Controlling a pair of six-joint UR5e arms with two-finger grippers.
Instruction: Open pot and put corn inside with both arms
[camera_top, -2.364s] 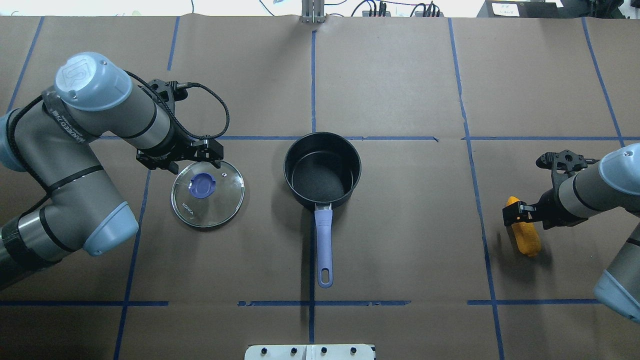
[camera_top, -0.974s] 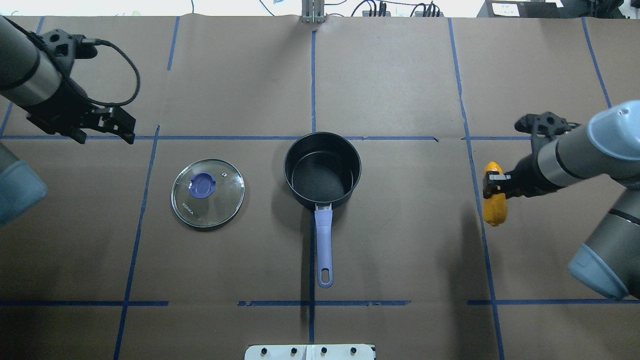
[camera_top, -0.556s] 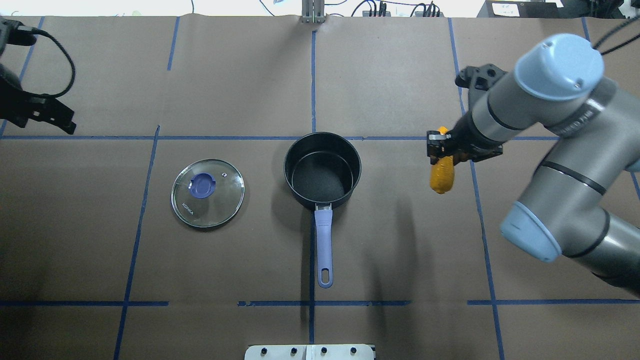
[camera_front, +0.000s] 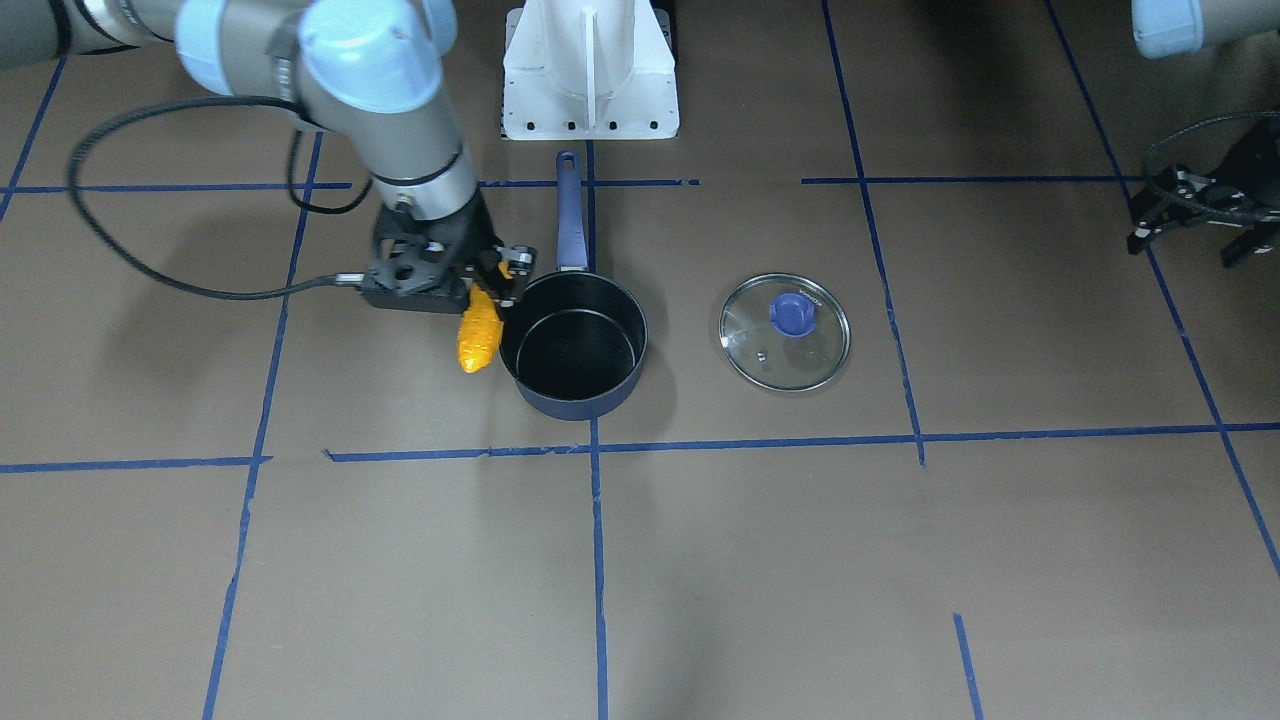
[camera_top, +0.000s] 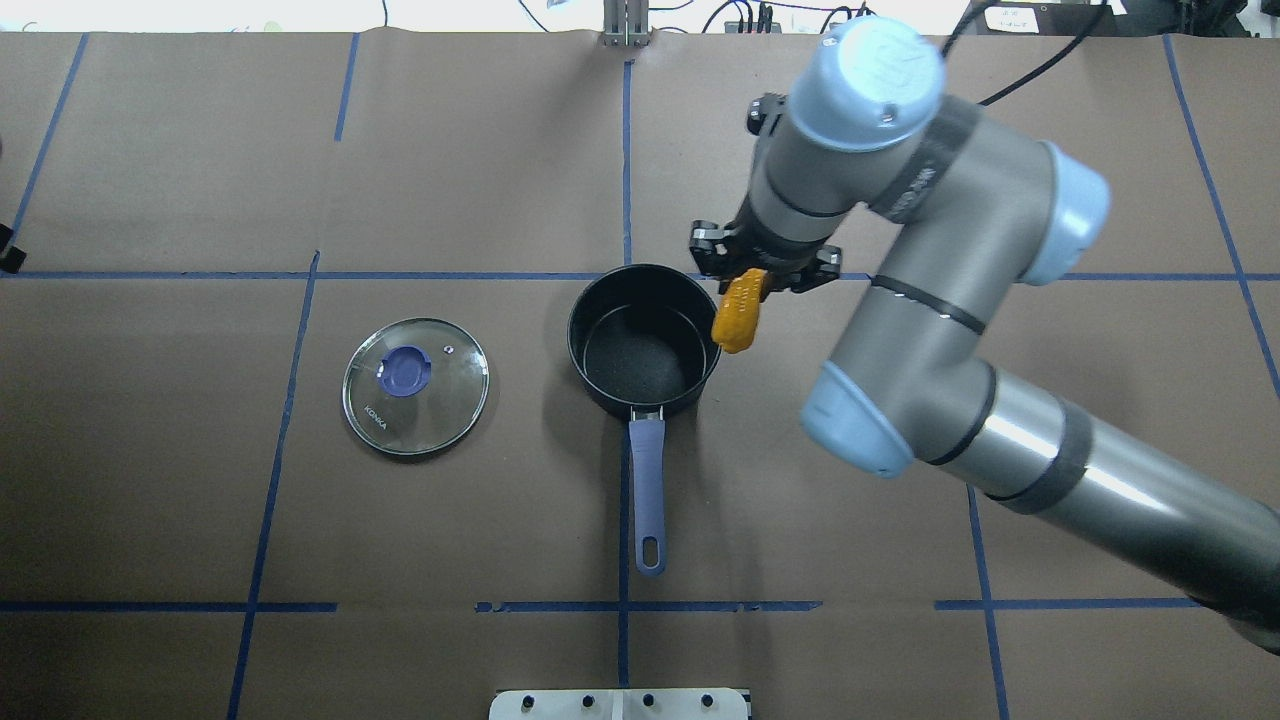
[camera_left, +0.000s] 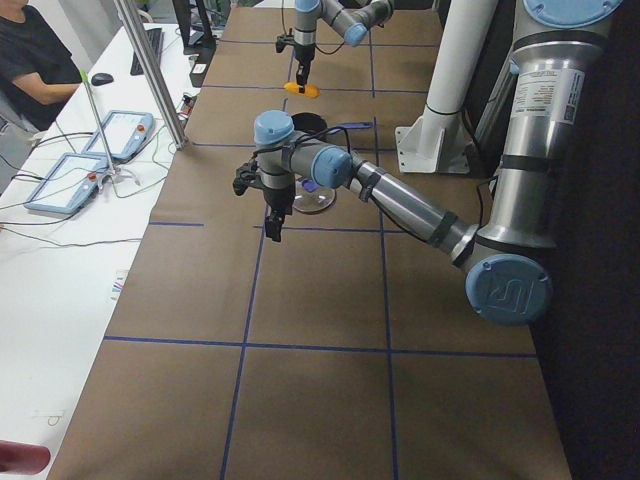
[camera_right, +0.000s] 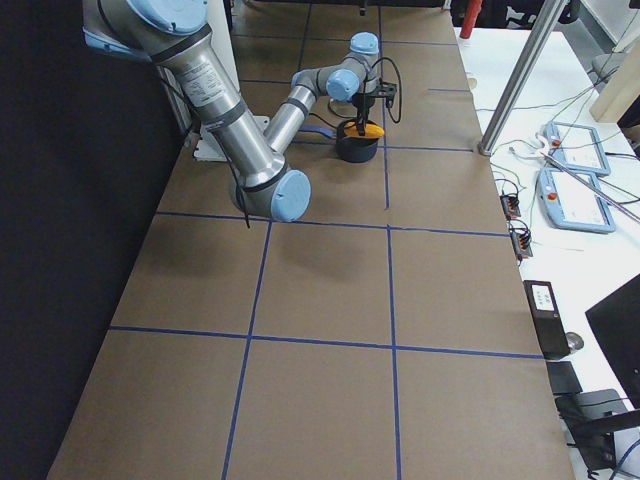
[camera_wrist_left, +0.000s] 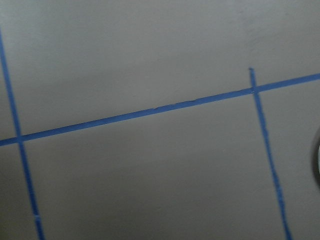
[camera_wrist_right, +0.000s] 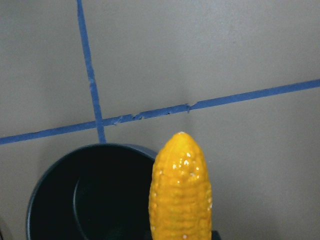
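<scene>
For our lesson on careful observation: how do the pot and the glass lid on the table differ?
The pot is dark, opaque and deep; the lid is clear and nearly flat. The pot has a long purple handle; the lid has only a purple knob. The right gripper holds the corn by the pot's rim; the lid lies alone, apart. Both are round with purple fittings.

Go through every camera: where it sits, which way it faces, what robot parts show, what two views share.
Front-facing: across the table, facing the robot's base, steeply down; right end effector holds corn by the pot.
Overhead: behind the robot, forward and down; right arm, glass lid.
Exterior left: table's left end, along it; left arm near.
Exterior right: opposite end; right arm near.
Left wrist: down at taped table; no robot parts.
Right wrist: down past corn into pot.
Shared: front-facing and overhead show pot, glass lid, corn.
</scene>
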